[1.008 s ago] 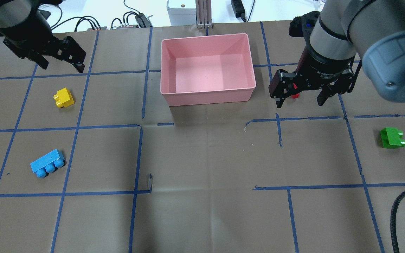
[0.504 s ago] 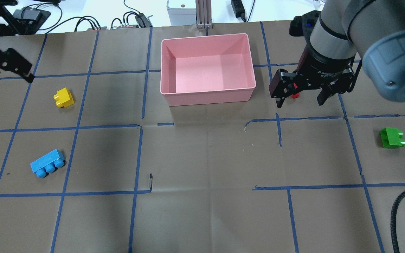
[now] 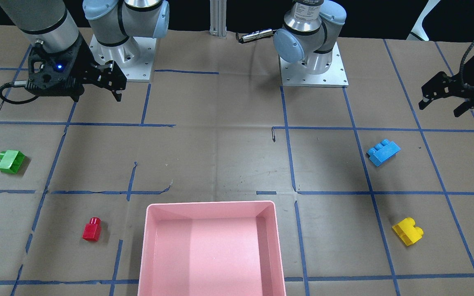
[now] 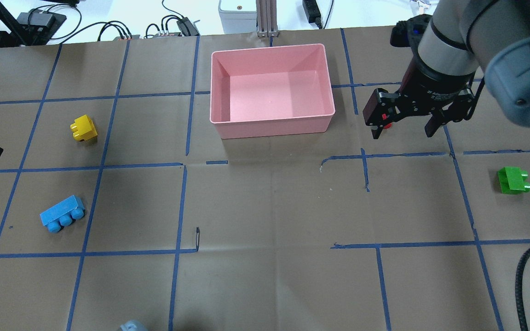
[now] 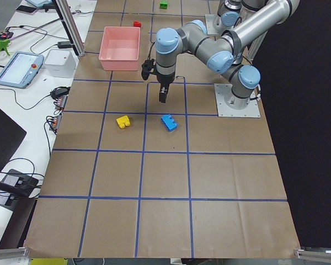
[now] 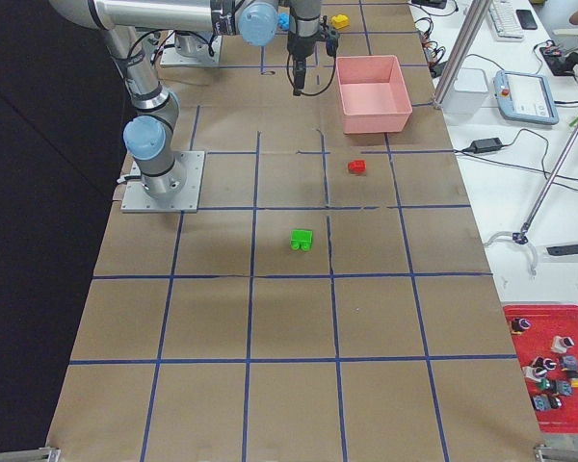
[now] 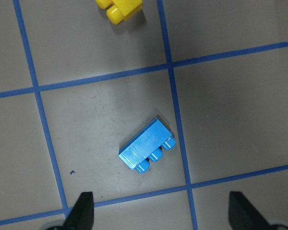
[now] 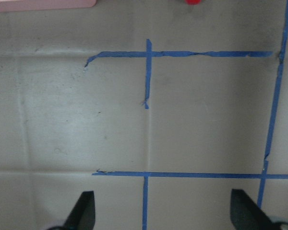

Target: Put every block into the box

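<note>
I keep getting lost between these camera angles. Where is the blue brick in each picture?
Front-facing: blue brick right of middle.
Overhead: blue brick lower left.
Exterior left: blue brick near the centre.
Exterior right: blue brick tiny, at the top edge.
Left wrist: blue brick in the centre.
Right wrist: not in it.
Landmark: the yellow brick, its nearest neighbour.

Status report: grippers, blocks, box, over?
Open, empty: left gripper, right gripper. On table: light-blue three-stud plastic brick, yellow two-stud brick, red one-stud brick, green two-stud brick. Empty: shallow pink plastic tray. No obstruction seen.
</note>
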{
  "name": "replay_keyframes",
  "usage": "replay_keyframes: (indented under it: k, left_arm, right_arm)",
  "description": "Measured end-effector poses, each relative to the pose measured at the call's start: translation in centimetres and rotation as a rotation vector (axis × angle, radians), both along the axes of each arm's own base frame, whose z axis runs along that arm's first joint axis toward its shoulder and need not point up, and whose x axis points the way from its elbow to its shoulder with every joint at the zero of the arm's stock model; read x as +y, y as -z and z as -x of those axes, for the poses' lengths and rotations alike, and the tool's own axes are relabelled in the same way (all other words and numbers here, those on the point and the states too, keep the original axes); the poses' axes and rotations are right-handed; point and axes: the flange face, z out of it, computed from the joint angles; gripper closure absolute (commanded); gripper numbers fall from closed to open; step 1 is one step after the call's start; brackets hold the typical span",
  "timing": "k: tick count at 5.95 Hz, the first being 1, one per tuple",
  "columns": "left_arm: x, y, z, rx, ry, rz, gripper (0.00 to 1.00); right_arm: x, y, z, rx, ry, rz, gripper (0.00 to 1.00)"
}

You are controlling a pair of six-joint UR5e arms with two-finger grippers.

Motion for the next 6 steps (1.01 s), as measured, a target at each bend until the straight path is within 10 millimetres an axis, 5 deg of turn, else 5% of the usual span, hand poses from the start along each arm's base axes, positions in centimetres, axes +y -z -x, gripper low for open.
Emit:
replay_keyframes:
  k: [2,4,6]
  left_arm:
    - [0.0,1.6,0.2,0.004,0.084,0.003,0.01]
    - [-0.6,2.0,1.1,0.013,0.439,0.019,0.01]
    - [-1.0,2.9,2.2,0.036,0.750,0.023,0.01]
  right_arm:
    - [0.0,0.0,11.1,0.002,-0.073,0.038,0.00]
    - [1.6,3.4,23.3,0.066,-0.071,0.143,0.00]
    - [2.8,8.3,27.2,0.092,-0.019,0.192,0.00]
